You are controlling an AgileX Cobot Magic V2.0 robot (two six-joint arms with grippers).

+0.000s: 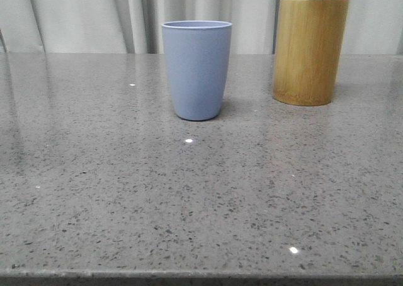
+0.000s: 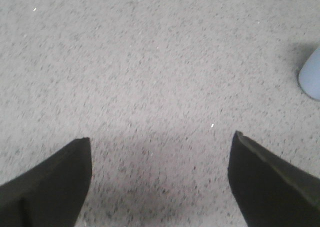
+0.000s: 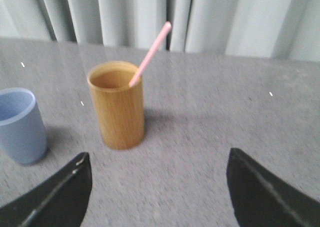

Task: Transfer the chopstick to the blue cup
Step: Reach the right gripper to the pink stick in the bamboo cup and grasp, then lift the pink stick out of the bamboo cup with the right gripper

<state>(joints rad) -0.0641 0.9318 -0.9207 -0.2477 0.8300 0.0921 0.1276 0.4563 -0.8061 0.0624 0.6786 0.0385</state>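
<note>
Grey-blue cup (image 1: 197, 68) stands mid-tabletop (image 1: 189, 198); left pincer (image 2: 160, 179) gapes over bare stone. Rightward, chopstick (image 3: 150, 53) leans in bamboo holder (image 3: 118, 106), tip tilted up-right, straight ahead of the gaping right pincer (image 3: 159, 187), the nearer arm.

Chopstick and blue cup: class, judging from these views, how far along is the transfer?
Nothing looks done yet. The chopstick leans inside the bamboo holder, and the blue cup stands beside it, apparently without a chopstick. Nothing is in hand: the right gripper is open, facing the holder, and the left gripper is open over bare table. Grasping, lifting and placing all remain.
</note>
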